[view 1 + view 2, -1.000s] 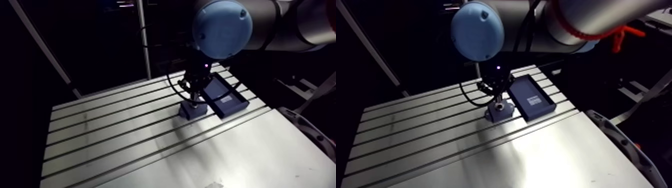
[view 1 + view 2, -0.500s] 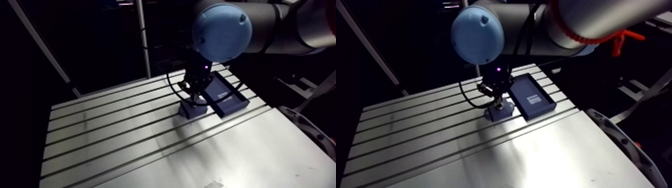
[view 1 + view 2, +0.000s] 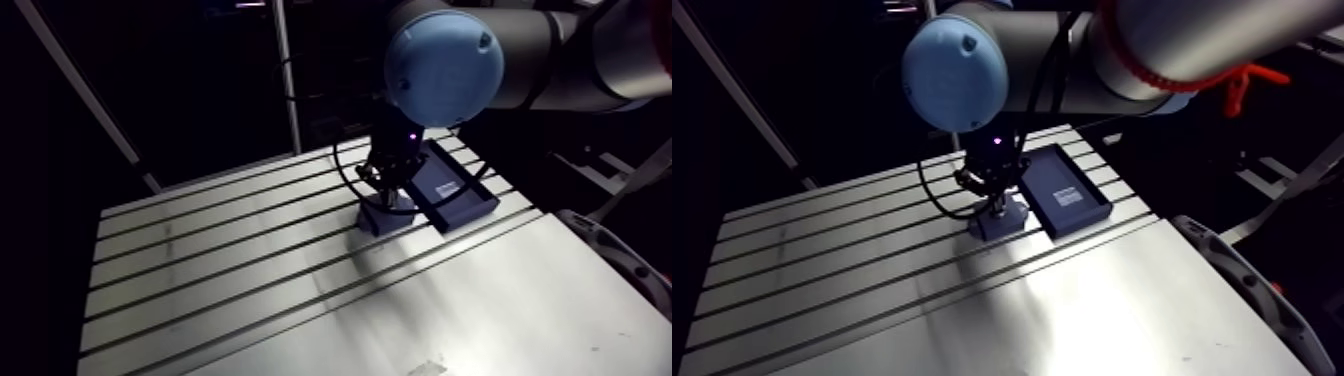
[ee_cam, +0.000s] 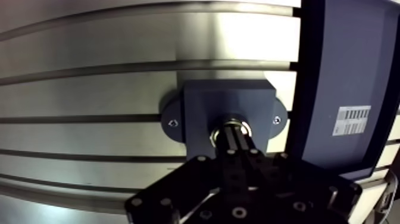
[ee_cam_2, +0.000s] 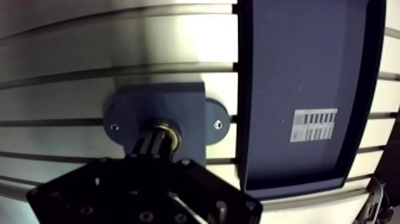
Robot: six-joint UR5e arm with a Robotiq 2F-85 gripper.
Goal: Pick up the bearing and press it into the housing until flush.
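My end effector [image 4: 238, 140] is clenched, tips together on top of the bearing [image 4: 220, 128], which sits in the bore at the centre of the housing [image 4: 202, 101]. An off-axis push could cock and jam it, or shove the housing into the tray [image 4: 351, 59] just beside it.

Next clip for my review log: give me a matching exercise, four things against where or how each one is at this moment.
Things:
1 housing
2 bearing
3 tray
4 gripper

States:
A metallic ring at the housing's centre
B shut, tips down on the bearing
C dark block with two side ears, on the slotted table
D beside the housing, with a barcode label inside

Pairs: 1-C; 2-A; 3-D; 4-B
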